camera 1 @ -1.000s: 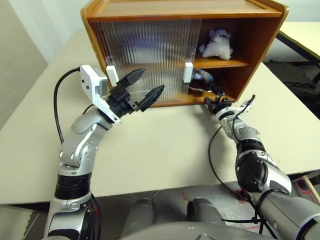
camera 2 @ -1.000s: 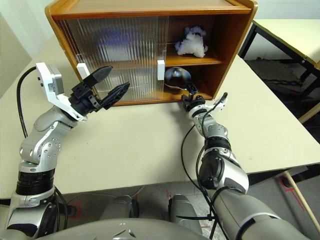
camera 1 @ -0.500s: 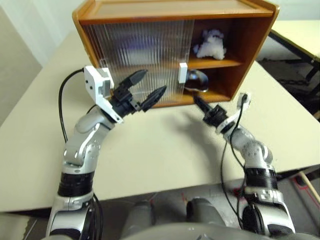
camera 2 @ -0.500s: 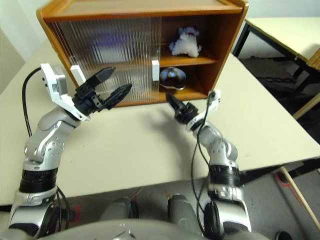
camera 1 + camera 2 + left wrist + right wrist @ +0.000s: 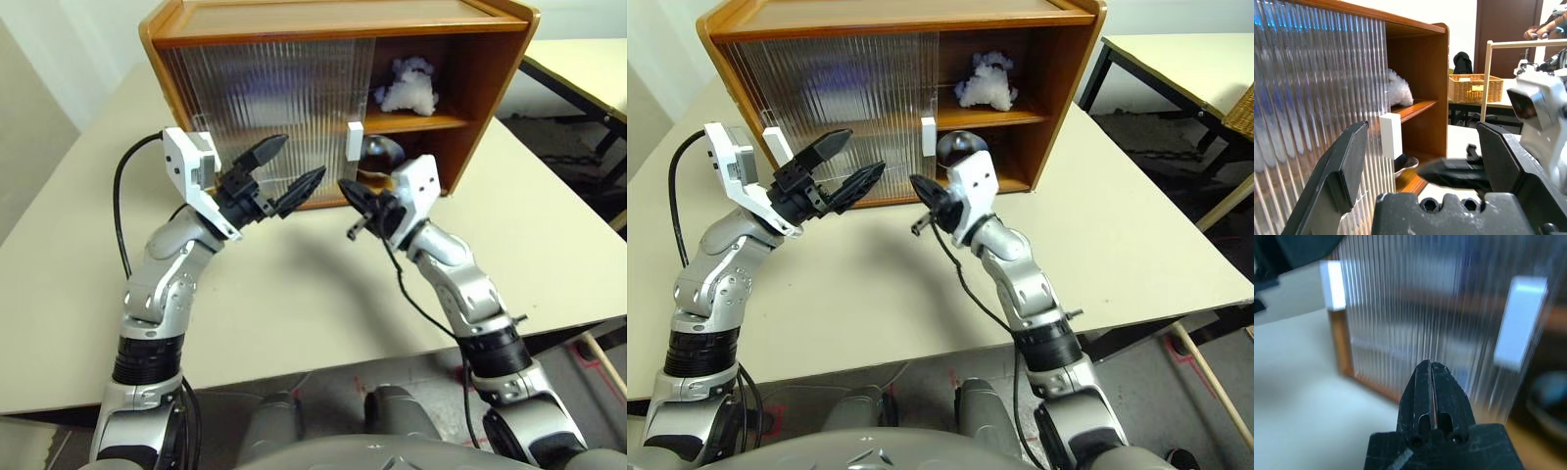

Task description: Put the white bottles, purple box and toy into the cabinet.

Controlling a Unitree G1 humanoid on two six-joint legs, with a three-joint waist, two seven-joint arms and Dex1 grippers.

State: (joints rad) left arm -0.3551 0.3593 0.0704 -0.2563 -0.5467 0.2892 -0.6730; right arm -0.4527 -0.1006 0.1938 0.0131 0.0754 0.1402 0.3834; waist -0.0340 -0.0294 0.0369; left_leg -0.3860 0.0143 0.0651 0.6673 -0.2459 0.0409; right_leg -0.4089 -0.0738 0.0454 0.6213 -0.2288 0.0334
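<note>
Left eye view, against a second ago: right gripper no longer low at the cabinet floor by the metal bowl; now pulled back, lifted and swung toward the middle, in front of the sliding door, wrist rolled so the white camera block faces up. Fingers then parted, now pressed together and empty; right wrist view shows the two black tips closed flat against each other, aimed at the ribbed door between its white handles. Whole picture also shifted a little, so camera moved; cabinet and contents not displaced on the table.

Left gripper unchanged: raised in front of the door's lower part, fingers spread wide, nothing between them, touching nothing. Left wrist view looks between those fingers at the door, a white handle and the open right compartment.

Toy sits on the upper shelf in the open right side of the cabinet, white and fluffy, near the back. Metal bowl below it on the cabinet floor, just behind the right wrist. Blurred purple patch visible through the ribbed door; too indistinct to identify.
</note>
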